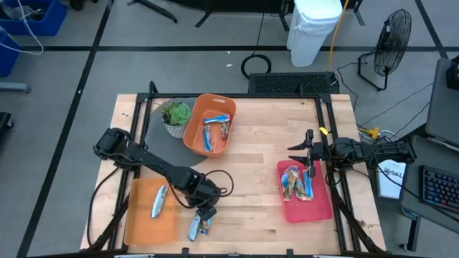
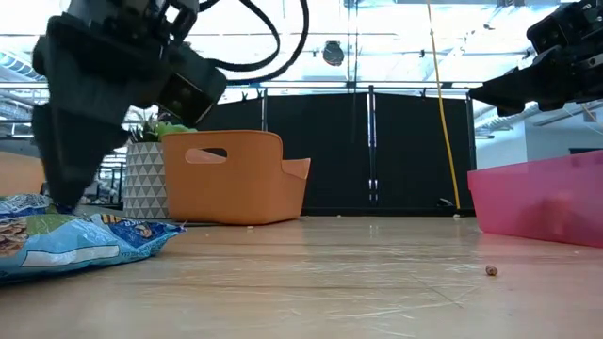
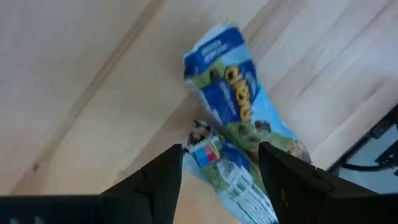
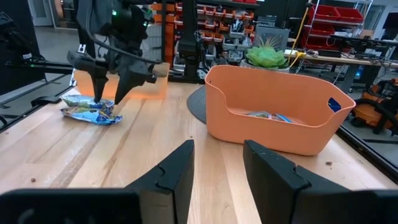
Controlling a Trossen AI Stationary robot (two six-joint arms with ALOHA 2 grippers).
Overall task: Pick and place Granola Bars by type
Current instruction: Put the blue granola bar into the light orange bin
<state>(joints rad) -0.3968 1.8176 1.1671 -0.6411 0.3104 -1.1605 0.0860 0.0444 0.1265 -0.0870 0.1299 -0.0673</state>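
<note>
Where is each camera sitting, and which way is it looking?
High view: above the table, looking down; both arms show, left pincer over blue bars, right pincer by the pink tray.
Low view: at table-top height, facing the orange bin; left pincer shows.
Left wrist: looks past its open fingers at the bars.
Right wrist: faces the bin across the table, own fingers showing.
Shared: all four see the blue bars.

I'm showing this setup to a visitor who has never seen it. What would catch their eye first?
Probably the left gripper at the table's near edge, its fingers spread over two blue granola bars lying on the bare wood. Next come the bright containers: an orange bin with bars toward the far side beside a potted plant, a pink tray with bars under the right gripper, and an orange tray with one silver bar.
</note>
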